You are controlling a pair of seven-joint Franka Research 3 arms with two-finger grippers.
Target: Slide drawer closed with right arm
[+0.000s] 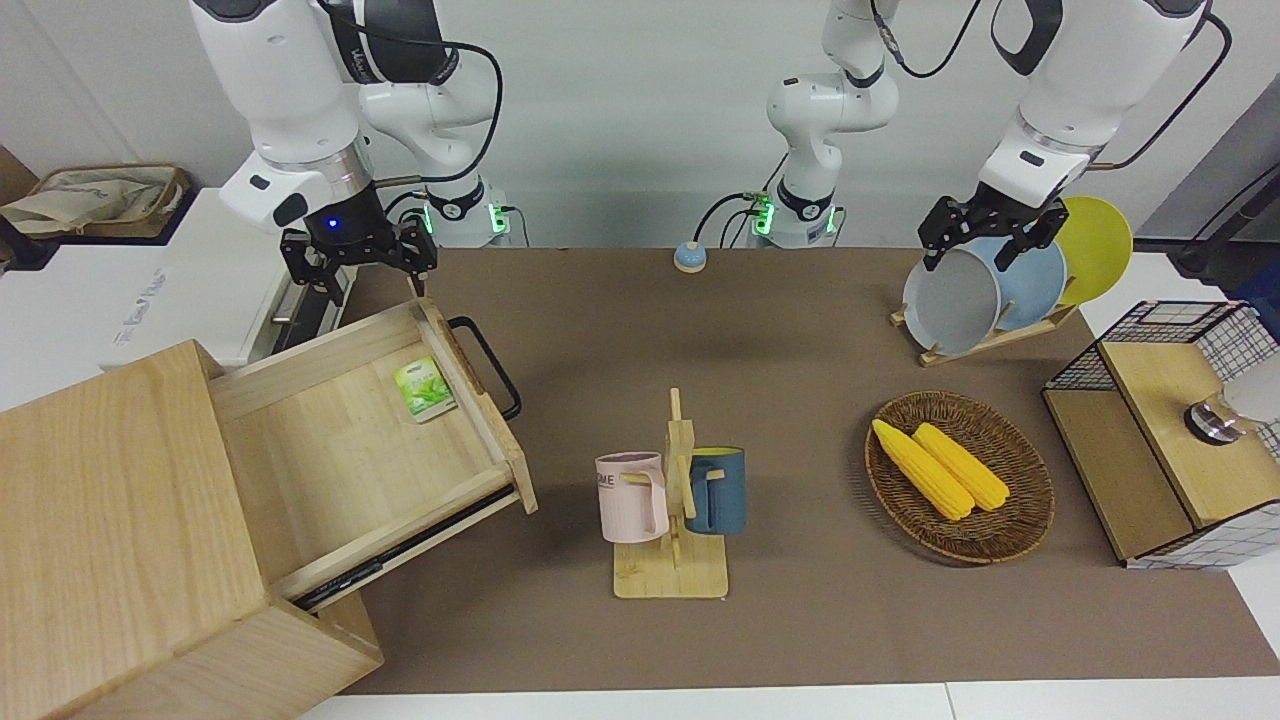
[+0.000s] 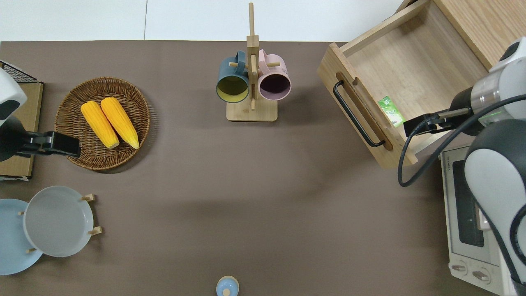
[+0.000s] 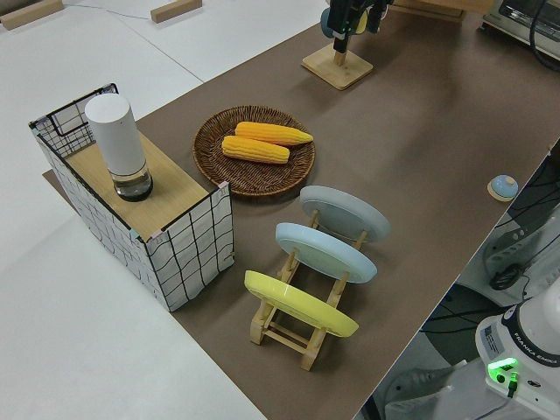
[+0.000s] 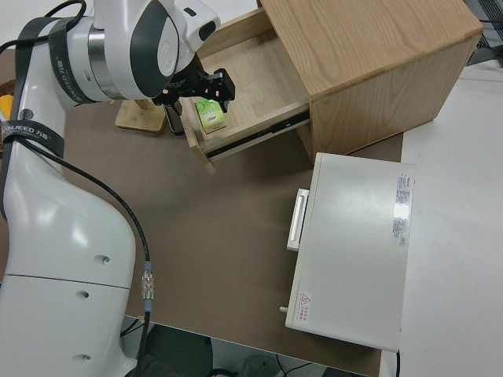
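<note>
Drawer [image 1: 370,440]: pulled well out of cabinet [image 1: 120,540], toward right arm's end; green packet [image 1: 425,388] inside.
Right gripper [image 1: 357,262]: over drawer's corner nearest robots, empty; fingers wide open.
Handling: stiff wood on rails, prob. light, slides straight.
Contact: front panel beside black handle [image 1: 487,365]; push, no grasp needed.
Left arm: parked.

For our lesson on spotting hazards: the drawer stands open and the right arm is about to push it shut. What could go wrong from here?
1. The right gripper hangs over the drawer at its corner nearer the robots, not at the black handle, so an off-centre push might skew and jam it.
2. The green packet lying against the front panel might slide about.
3. The toaster oven is close, so the arm might clip it.
</note>
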